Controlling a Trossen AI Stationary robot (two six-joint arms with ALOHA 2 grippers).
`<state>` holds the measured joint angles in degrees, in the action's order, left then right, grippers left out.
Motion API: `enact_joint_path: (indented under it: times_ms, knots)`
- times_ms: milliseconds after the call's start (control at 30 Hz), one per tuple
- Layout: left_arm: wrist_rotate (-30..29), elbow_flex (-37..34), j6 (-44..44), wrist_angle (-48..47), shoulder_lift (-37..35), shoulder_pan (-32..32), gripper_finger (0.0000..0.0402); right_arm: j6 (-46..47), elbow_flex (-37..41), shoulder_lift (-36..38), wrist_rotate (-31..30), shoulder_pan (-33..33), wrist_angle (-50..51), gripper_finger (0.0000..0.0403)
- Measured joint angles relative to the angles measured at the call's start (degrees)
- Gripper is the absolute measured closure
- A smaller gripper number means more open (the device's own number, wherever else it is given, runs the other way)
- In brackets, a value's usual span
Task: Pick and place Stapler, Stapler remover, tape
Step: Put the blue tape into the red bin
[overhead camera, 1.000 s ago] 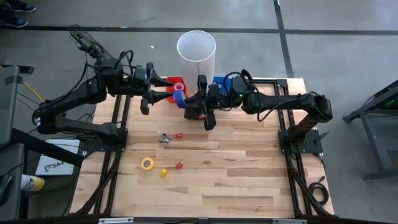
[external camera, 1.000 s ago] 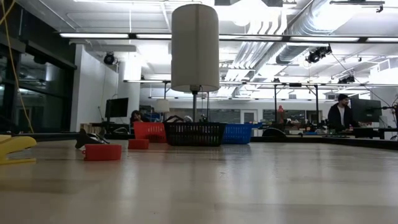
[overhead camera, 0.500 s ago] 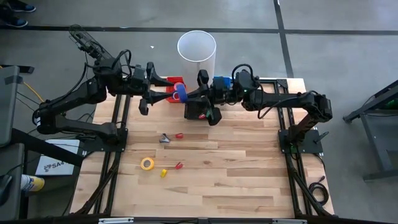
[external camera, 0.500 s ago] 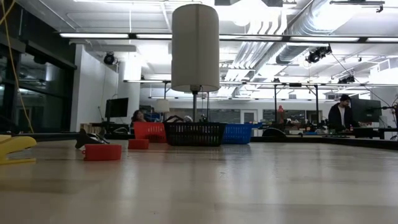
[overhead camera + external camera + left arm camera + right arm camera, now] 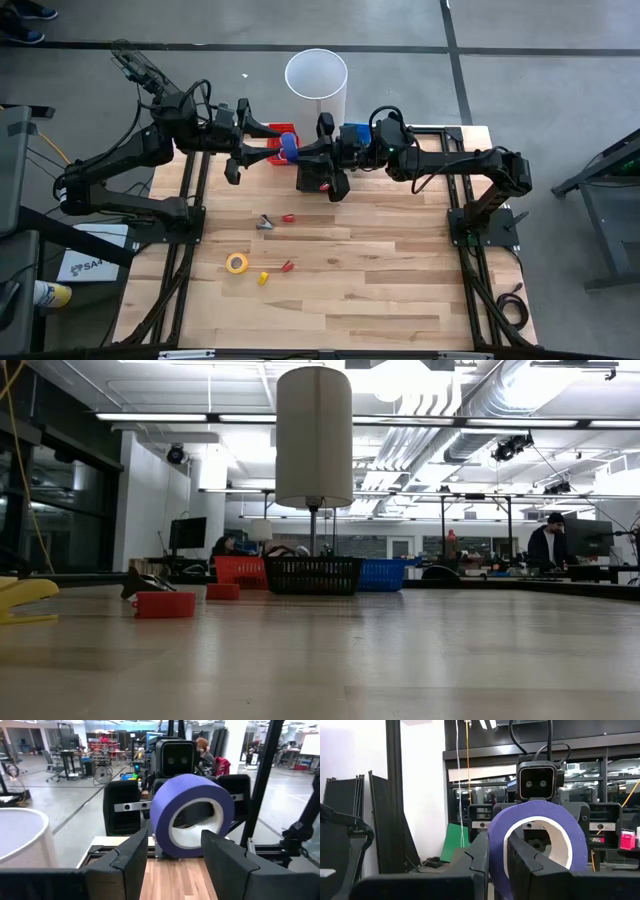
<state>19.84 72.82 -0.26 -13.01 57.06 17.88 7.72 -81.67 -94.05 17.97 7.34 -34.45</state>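
Observation:
A blue-purple tape roll point(image 5: 288, 147) with a pale core hangs in the air at the table's far side, between my two grippers. My right gripper point(image 5: 303, 155) is shut on it; the roll fills the right wrist view point(image 5: 537, 845). My left gripper point(image 5: 266, 143) faces it, open, its fingers point(image 5: 131, 857) standing on either side of the roll point(image 5: 192, 812); I cannot tell whether they touch it. A yellow tape roll point(image 5: 237, 263) lies flat on the table nearer the front. Small red pieces point(image 5: 288, 217), point(image 5: 287, 267) and a dark piece point(image 5: 265, 222) lie mid-table. My right gripper pinches the roll's ring wall point(image 5: 497, 851) between its two fingers, one finger point(image 5: 522, 857) inside the hole and one outside. The fingers come level from the table's right. The roll stands on edge, lifted clear of the table, its hole facing along the fingers.
A red bin point(image 5: 270, 152), a black basket point(image 5: 318, 178) and a blue bin point(image 5: 352, 130) stand in a row at the far edge, below the grippers. A tall white cylinder point(image 5: 316, 85) stands behind them. A small yellow piece point(image 5: 263, 278) lies by the yellow roll.
My right arm has risen a little. The tape roll has stayed at about the same spot between the two grippers.

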Motion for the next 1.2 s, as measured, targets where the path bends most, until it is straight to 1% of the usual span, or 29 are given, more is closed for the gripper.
enact_joint_path:
  times_ms: [267, 567, 633, 700, 767, 900, 933, 1033, 1067, 1200]
  knots:
    - [-1.7, 0.0, 0.3, 4.0, 3.0, 0.1, 0.022, -0.2, 0.0, -0.1, -1.1, 0.0, 1.4, 0.0372]
    - [-7.4, 0.0, 0.7, 4.0, 4.0, 0.1, 0.0225, 0.3, 0.0, -0.1, -1.4, -0.1, 1.4, 0.0372]
    - [-7.9, 0.0, 1.4, 3.9, 4.0, 0.1, 0.0237, 0.2, 0.0, -0.1, -1.6, -0.2, 1.6, 0.0372]
    - [-8.4, 0.0, 1.5, 3.9, 3.9, 0.0, 0.0259, 0.4, 0.0, -0.1, -1.6, -0.2, 1.6, 0.0372]
    - [-8.4, 0.0, 1.5, 3.9, 3.9, 0.0, 0.0288, 0.7, 0.0, -0.1, -1.6, -0.2, 1.8, 0.0372]
    - [-8.6, 0.0, 1.5, 3.9, 3.9, 0.0, 0.0359, 0.7, 0.0, -0.1, -1.7, -0.2, 2.1, 0.0372]
    - [-8.7, 0.0, 1.4, 3.8, 3.9, 0.0, 0.0369, 0.7, 0.0, -0.1, -1.8, -0.2, 2.2, 0.0372]
    - [-8.7, 0.0, 1.4, 3.4, 3.9, 0.0, 0.0369, 1.0, 0.0, -0.1, -2.1, -0.2, 2.7, 0.037]
    - [-8.8, 0.0, 1.4, 3.4, 3.9, 0.0, 0.0369, 1.3, 0.0, -0.1, -2.2, -0.2, 2.9, 0.0362]
    - [-9.0, 0.0, 1.5, 2.9, 3.9, 0.1, 0.0361, 2.9, 0.0, 0.0, -2.0, -0.2, 3.8, 0.0303]
